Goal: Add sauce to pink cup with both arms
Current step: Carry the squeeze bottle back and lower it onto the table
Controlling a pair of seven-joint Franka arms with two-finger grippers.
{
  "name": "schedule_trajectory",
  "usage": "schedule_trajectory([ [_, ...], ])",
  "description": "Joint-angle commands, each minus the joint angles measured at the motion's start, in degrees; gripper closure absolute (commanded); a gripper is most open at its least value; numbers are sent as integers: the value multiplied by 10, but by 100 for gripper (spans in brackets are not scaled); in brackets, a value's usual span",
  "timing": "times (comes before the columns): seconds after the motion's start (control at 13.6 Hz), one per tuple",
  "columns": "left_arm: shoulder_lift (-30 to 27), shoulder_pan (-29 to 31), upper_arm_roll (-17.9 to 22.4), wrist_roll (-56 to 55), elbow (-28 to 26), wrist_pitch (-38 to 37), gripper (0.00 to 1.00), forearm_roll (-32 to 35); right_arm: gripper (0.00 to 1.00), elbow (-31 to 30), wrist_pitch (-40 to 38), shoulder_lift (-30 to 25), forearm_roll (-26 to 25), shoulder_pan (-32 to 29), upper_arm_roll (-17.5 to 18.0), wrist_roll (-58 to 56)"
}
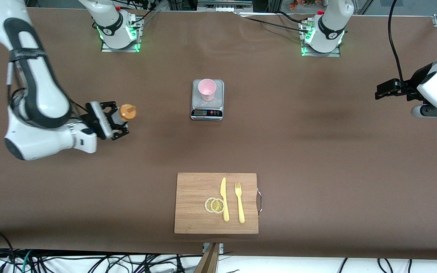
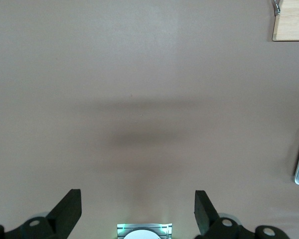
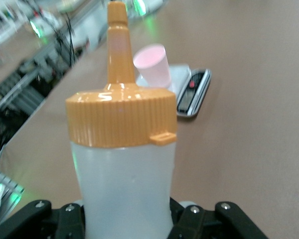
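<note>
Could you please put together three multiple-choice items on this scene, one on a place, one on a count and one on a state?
1. Where does the pink cup stand?
A. on the grey scale
B. on the cutting board
C. on the bare table

2. How many lemon slices lie on the cutting board?
A. one
B. two
C. four

3. What is the right gripper doing?
A. hanging open over the scale
B. gripping the sauce bottle
C. holding the yellow fork

Answers:
1 A, the cup sits on the scale's platform.
2 B, two overlapping slices lie beside the yellow knife.
3 B, its fingers close around the bottle's body, while the left gripper waits open over bare table.
</note>
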Motion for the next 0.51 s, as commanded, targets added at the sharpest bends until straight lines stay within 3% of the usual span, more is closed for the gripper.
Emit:
schedule_trajectory([
  [0.0,10,1,-1,13,17,-9,0,13,100,-18,-43,54,112,-25,-57,-146],
  [0.15,10,1,0,13,17,-9,0,13,100,-36,-75,88,162,-41,-90,-223],
  [0.44,10,1,-1,13,18,-9,0,13,100,-40,-108,134,163,-56,-125,-341],
])
